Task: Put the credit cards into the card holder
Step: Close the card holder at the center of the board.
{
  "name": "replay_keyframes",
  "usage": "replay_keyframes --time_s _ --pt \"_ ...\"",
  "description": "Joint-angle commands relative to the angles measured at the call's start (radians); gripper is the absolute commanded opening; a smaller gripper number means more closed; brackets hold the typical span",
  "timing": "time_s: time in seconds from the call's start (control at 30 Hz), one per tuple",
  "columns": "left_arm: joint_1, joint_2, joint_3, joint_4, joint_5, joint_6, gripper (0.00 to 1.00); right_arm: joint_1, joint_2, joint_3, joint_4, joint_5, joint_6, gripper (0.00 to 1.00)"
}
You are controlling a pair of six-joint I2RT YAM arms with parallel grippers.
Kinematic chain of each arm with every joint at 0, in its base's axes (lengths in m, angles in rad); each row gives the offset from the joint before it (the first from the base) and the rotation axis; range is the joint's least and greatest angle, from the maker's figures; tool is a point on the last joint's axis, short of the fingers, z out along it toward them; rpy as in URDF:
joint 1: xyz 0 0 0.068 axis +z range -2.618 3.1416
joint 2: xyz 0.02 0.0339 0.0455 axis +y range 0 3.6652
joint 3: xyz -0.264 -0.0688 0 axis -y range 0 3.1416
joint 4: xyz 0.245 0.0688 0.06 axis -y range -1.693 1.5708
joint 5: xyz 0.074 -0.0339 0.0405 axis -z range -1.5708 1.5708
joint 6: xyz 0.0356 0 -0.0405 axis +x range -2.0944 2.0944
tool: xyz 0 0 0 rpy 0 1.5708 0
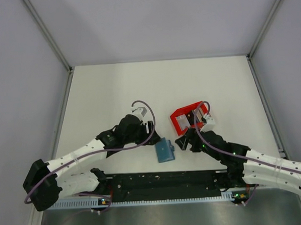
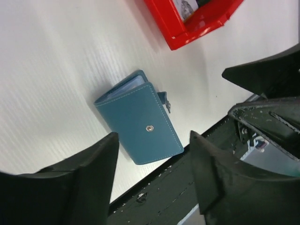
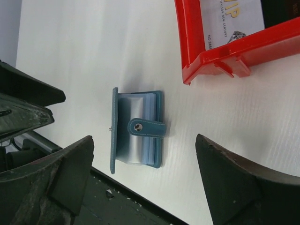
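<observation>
The teal card holder [image 1: 165, 150] lies on the white table near the front edge, between my two grippers. In the left wrist view its cover [image 2: 140, 124] faces up with a pale snap dot. In the right wrist view the holder [image 3: 137, 129] is slightly ajar, its strap loose over pale inner sleeves. Cards lie in the red tray [image 1: 183, 112]: a greyish one [image 1: 183, 122], and a whitish printed one [image 3: 232, 21] that also shows in the left wrist view [image 2: 184, 7]. My left gripper [image 1: 150, 128] [image 2: 153, 143] and right gripper [image 1: 185, 141] [image 3: 144, 140] are open, empty and above the holder's sides.
The black base rail [image 1: 164, 180] runs along the table's front edge, close in front of the holder. Grey walls enclose the table on the left, right and back. White table surface [image 1: 139, 88] extends behind the tray.
</observation>
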Motion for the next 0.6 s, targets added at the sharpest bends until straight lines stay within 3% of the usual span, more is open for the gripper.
replay_keyframes --time_s 0.0,0.03,0.1,0.23,0.43,0.57 --pt "0.004 -0.053 0.012 -0.058 -0.125 0.005 0.74 -0.047 0.034 0.088 -0.052 -0.09 -0.021 0.92" --pt "0.007 -0.066 0.008 -0.07 -0.129 0.006 0.81 -0.045 0.046 0.116 -0.06 -0.101 -0.045 0.99" --pt "0.012 -0.1 -0.012 -0.072 -0.212 0.001 0.98 -0.048 0.065 0.165 -0.073 -0.086 -0.041 0.99" --pt "0.058 -0.132 -0.062 -0.042 -0.228 0.012 0.98 -0.064 0.043 0.175 -0.055 0.011 0.06 0.99" --pt "0.081 -0.14 0.037 -0.255 -0.277 0.056 0.98 -0.151 0.196 0.338 -0.197 -0.046 -0.013 0.91" --pt "0.082 -0.163 -0.014 -0.233 -0.3 0.053 0.98 -0.15 0.31 0.434 -0.255 -0.095 -0.088 0.9"
